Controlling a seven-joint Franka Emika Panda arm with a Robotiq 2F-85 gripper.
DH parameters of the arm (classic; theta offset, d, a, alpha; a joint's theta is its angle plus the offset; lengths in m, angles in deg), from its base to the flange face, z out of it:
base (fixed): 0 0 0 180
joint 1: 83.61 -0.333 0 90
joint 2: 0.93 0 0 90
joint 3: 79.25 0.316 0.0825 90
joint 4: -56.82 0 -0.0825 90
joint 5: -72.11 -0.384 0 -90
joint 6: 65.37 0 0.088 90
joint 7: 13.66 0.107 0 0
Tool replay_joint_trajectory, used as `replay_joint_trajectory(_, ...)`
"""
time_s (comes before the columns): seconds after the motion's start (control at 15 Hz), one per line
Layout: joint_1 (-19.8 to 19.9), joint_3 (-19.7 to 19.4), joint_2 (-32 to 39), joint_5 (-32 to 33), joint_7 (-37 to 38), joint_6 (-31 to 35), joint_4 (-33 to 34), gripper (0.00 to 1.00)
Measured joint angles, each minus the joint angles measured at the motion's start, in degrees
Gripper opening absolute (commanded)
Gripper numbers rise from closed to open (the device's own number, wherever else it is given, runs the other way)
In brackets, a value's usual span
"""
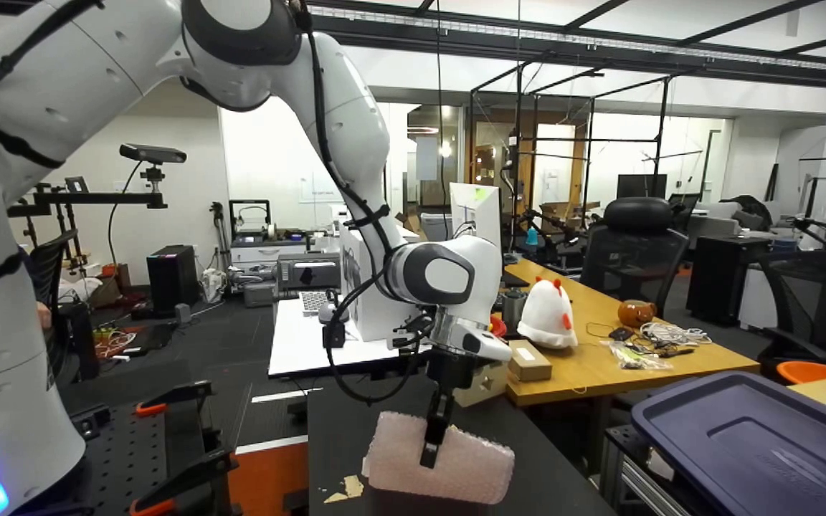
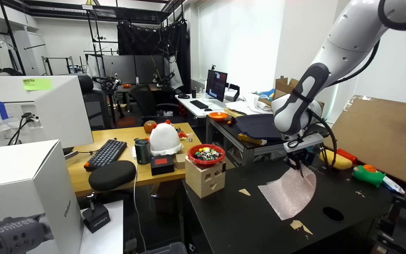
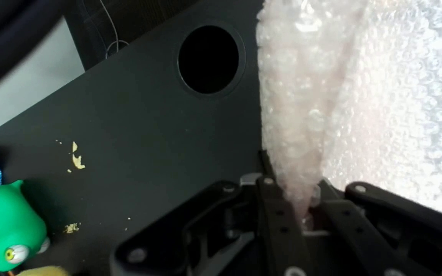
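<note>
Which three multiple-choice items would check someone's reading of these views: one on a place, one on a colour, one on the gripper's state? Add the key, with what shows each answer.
1. Where does the red bowl stand?
A. On the floor
B. On the keyboard
C. On the wooden box

2. What colour is the body of the bulging-eyed toy?
A. Green
B. Purple
C. White

3. What state is the gripper in?
A. Open, with nothing in it
B. Shut on the bubble wrap
C. Shut, with nothing in it

Key:
1. C: an exterior view shows the red bowl on top of the wooden box.
2. A: the wrist view shows its green body plainly.
3. B: the wrist view shows the bubble wrap pinched between the closed jaws.
</note>
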Motion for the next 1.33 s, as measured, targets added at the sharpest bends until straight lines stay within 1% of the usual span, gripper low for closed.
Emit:
replay_joint_trajectory(0.4, -2.6, 1.1, 7.9, 4.1, 5.9, -10.2, 11.4, 0.02)
replay_joint_trajectory(0.53, -3.0, 2.1, 11.0, 5.5, 6.3, -13.4, 15.7, 0.02)
replay_joint_trajectory(0.8, -4.9, 3.6, 17.7, 8.7, 7.5, -20.3, 25.1, 0.02)
replay_joint_trajectory(1.07, -7.1, 3.7, 23.6, 11.1, 9.0, -27.1, 34.0, 0.02)
replay_joint_trajectory(1.33, -7.8, 3.7, 28.2, 12.2, 9.7, -32.2, 41.6, 0.02)
